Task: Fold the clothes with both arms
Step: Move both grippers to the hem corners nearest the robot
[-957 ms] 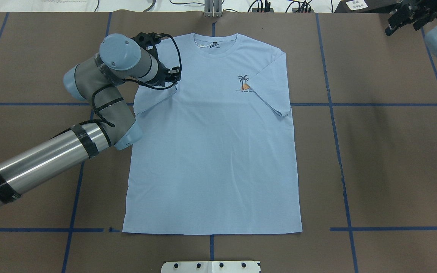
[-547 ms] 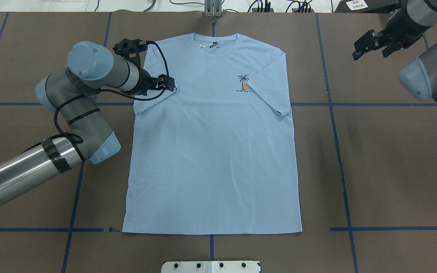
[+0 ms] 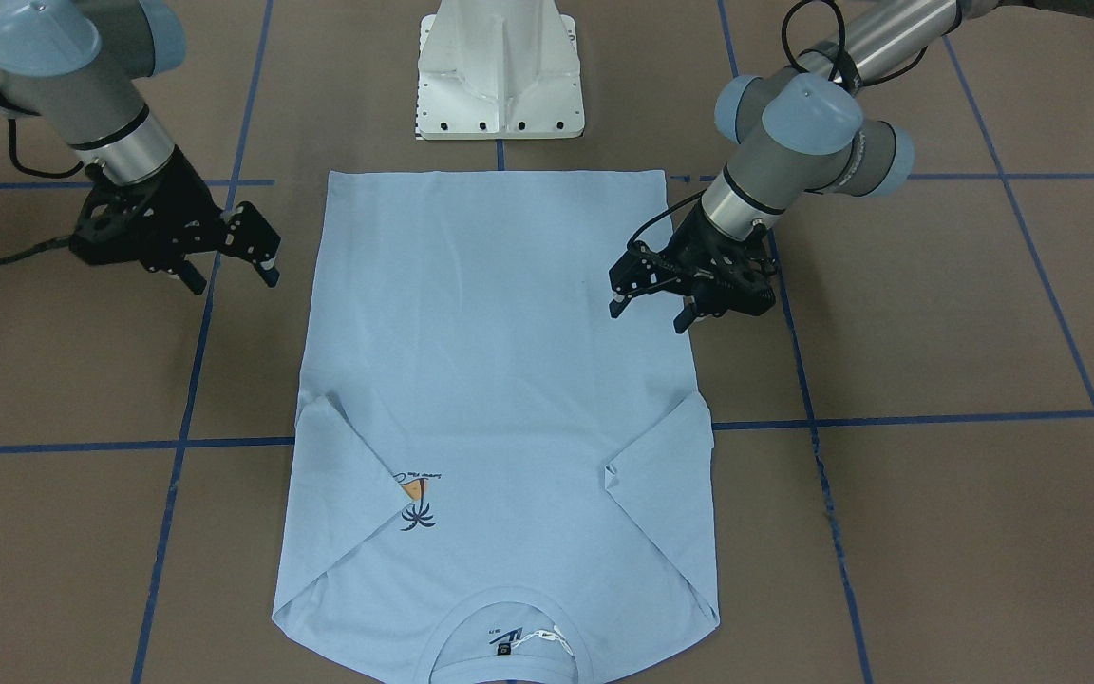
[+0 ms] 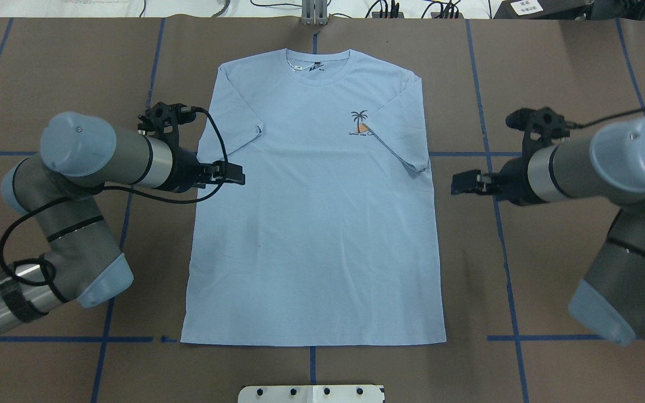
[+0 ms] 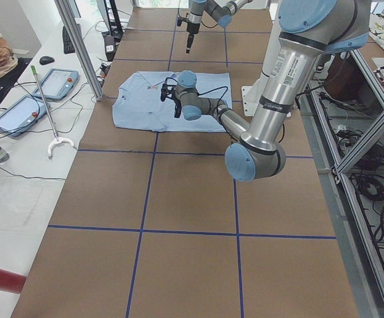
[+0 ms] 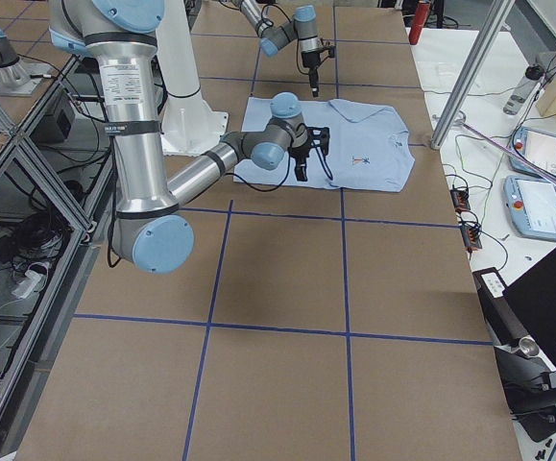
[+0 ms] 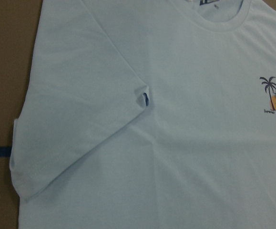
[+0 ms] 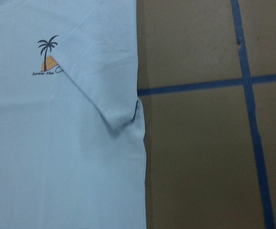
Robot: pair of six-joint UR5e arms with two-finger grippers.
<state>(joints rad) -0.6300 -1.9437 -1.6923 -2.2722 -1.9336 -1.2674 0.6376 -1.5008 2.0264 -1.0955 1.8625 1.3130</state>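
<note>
- Holding the left gripper (image 3: 649,313) open, fingers spread with nothing between them, low over one long side edge of the T-shirt (image 4: 311,224), just hemward of the folded sleeve; judged a ready stance for pinching that edge.
- Matching it with the right gripper (image 3: 229,275), likewise open and empty, but over bare desk (image 4: 552,252), just beside the opposite side edge and clear of the cloth.
- Pointing both inward from either side, at about the same level along the garment; probably so that the two long edges can be taken together.
- Finding the T-shirt between the two grippers, flat and front up on the desk, collar (image 4: 318,67) on the side far from the robot, hem (image 4: 311,341) nearest the white base (image 3: 499,66).
- Showing the left sleeve (image 4: 227,123) and right sleeve (image 4: 403,129) turned in over the chest, the right one lapping a corner of the palm print (image 4: 360,123); leaves a near-rectangular outline, which suits folding the long sides or bringing hem to collar.
- Looking through the left wrist camera onto mostly cloth, and through the right wrist camera onto the sleeve tip, the shirt's edge and blue tape (image 8: 245,62); agrees with one gripper above the fabric and the other just outside it.
- Judging sleeves done, body fold not yet begun.
</note>
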